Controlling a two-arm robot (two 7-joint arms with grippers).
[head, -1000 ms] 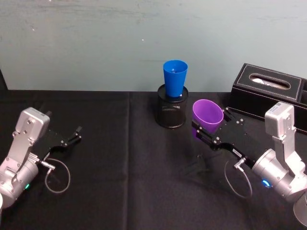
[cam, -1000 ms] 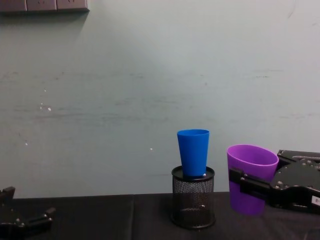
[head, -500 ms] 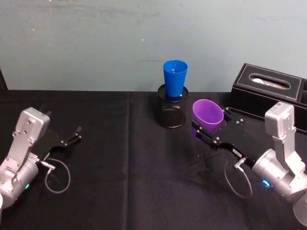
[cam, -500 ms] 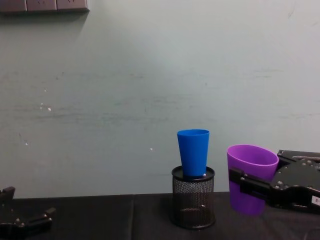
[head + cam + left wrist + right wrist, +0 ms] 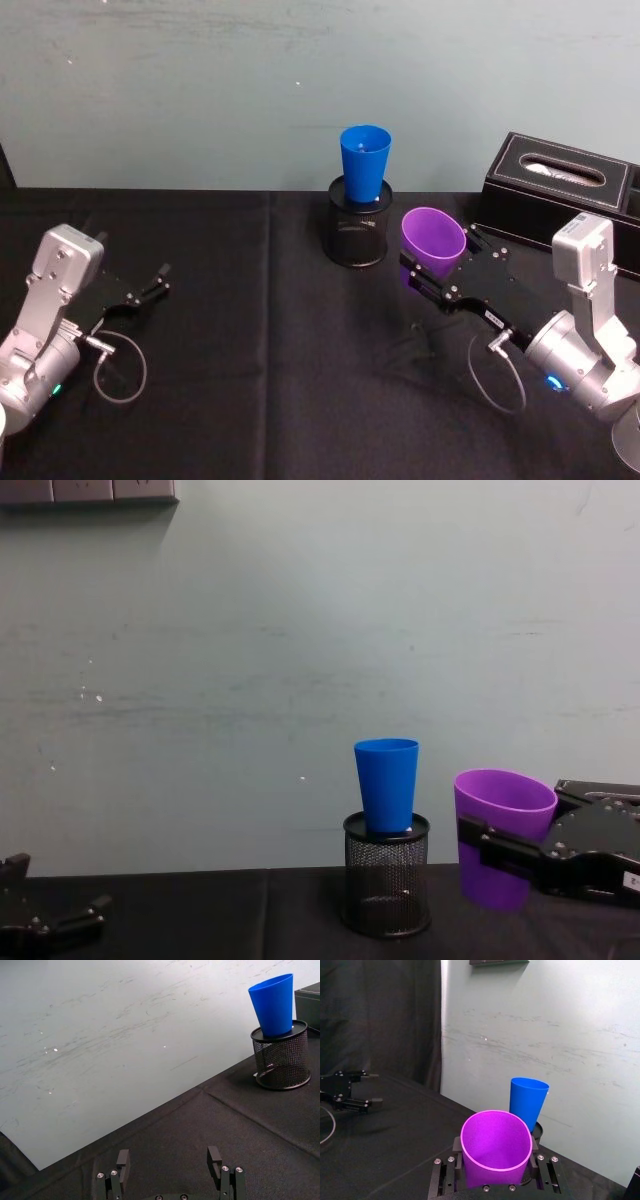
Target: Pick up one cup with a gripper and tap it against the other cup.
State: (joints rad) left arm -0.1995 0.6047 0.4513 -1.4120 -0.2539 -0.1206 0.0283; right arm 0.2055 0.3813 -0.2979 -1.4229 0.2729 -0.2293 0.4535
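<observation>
1. Purple cup point(image 5: 433, 240) has barely shifted in the last second. The right gripper point(image 5: 438, 262) clamps it clear of the worktop point(image 5: 270, 330), over the right half.
2. The blue cup point(image 5: 364, 160) stands on top of the mesh holder point(image 5: 356, 240) at mid back edge, near the purple cup but apart.
3. I judge that the tap is still to come.
4. The left gripper point(image 5: 155, 282) is parked near the left edge, fingers spread wide.

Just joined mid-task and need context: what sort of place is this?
Likely an office-style lab bench: a black cloth-covered table against a pale wall, with a mesh pen holder and black tissue box. Right gripper holds the purple cup; left gripper sits idle at the left.
</observation>
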